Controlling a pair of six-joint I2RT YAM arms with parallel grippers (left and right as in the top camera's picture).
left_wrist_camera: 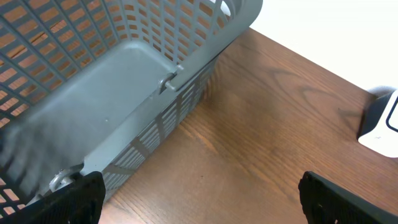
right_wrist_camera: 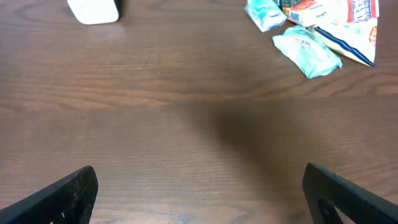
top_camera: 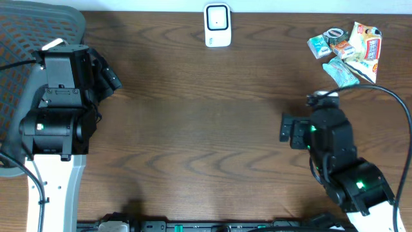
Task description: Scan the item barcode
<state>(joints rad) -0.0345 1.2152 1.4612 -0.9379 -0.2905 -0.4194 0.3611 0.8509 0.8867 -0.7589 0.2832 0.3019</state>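
Observation:
The items are a small pile of snack packets (top_camera: 347,46) at the table's far right corner; in the right wrist view they show at the top right, a teal packet (right_wrist_camera: 308,53) nearest. A white barcode scanner (top_camera: 217,26) stands at the far middle edge, also seen as the scanner (right_wrist_camera: 93,9) and the scanner (left_wrist_camera: 380,121). My left gripper (top_camera: 111,77) hangs open by the basket, its wrist view showing the left gripper (left_wrist_camera: 202,202) with only bare wood between the fingers. My right gripper (top_camera: 284,129) is open too, the right gripper (right_wrist_camera: 199,196) over bare table, short of the packets.
A grey mesh basket (top_camera: 26,38) sits at the far left, its wall (left_wrist_camera: 143,106) filling the left part of the left wrist view. A black cable (top_camera: 386,96) runs from the right arm past the packet pile.

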